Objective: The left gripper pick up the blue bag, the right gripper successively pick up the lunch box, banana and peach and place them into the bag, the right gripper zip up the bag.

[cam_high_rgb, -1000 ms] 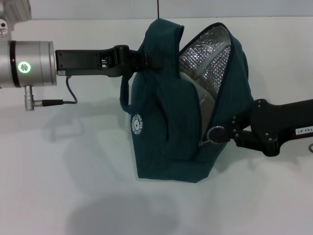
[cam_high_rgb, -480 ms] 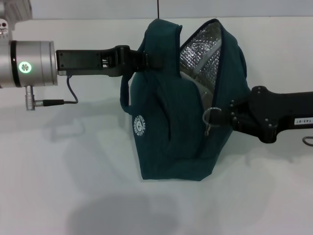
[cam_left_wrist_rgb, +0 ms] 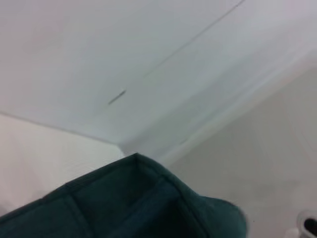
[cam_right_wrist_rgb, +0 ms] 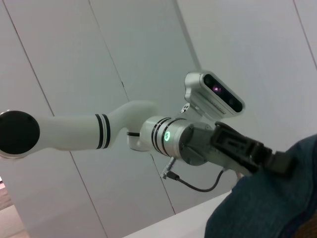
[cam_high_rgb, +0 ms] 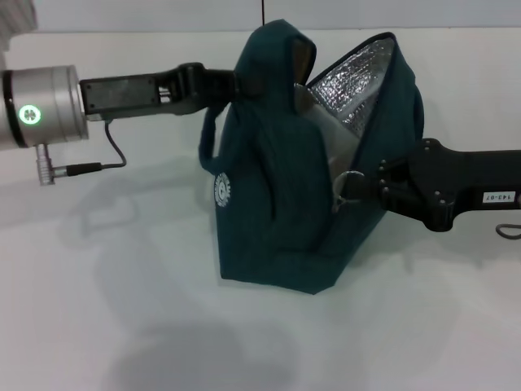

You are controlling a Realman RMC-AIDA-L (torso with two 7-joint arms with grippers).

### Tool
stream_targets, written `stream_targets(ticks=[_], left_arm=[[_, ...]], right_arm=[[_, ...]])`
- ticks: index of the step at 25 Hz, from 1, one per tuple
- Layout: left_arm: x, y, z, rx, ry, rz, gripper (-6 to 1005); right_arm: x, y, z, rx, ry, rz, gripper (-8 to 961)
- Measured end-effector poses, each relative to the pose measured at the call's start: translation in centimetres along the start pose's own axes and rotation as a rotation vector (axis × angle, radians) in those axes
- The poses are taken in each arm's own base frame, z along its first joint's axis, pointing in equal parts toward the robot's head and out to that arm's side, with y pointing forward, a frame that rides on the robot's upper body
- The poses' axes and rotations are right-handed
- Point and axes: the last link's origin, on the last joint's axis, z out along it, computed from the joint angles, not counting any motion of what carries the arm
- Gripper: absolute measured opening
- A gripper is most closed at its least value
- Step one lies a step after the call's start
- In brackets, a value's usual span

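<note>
Head view: blue bag [cam_high_rgb: 277, 204] upright on the table [cam_high_rgb: 98, 309], mouth gaping; left gripper [cam_high_rgb: 232, 81] clamps its handle; right gripper [cam_high_rgb: 358, 186] pinches the ring pull [cam_high_rgb: 350, 186]; we judge a skewed tug could jam the zip.

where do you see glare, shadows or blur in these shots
Head view: the blue bag's foil lining glints, and soft shadows lie on the table in front of and to the left of it. Left wrist view: the bag's fabric looks soft and blurred up close. Right wrist view: the left arm's green light glows.
</note>
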Motion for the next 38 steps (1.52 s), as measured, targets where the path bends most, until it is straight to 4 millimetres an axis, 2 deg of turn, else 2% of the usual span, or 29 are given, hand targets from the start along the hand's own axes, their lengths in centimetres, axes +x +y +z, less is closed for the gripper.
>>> stream_targets(ticks=[9,12,20,23,28,34,38], left_arm=[[-1.1,0.2,-1.3,-0.056,0.113,0.135,81],[-1.5,0.4,-2.1,-0.073,0.178,0.175,262],[-2.8,0.2,-4.0,-0.064,0.270,0.238,582],[-3.8,0.0,-4.2,-0.055,0.262,0.262,717],[-5.8,0.1,-4.5,-0.088,0.258,0.339,883],[-7.4,0.0,-5.4,-0.082,0.286,0.388,883],[-8.5,-0.1,-5.9,-0.066,0.292,0.417,883]], right_arm=[[-0.3,-0.2,0.0,0.008,-0.011,-0.005,57],[-0.5,-0.3,0.0,0.014,-0.027,-0.012,57],[-1.6,-0.8,-0.1,0.044,-0.092,-0.035,59],[-2.1,-1.1,0.0,0.059,-0.133,-0.042,59],[-3.0,-2.3,0.8,0.093,-0.193,-0.026,60],[-3.4,-3.3,1.8,0.114,-0.221,0.008,62],[-3.9,-3.6,3.2,0.087,-0.207,0.004,62]])
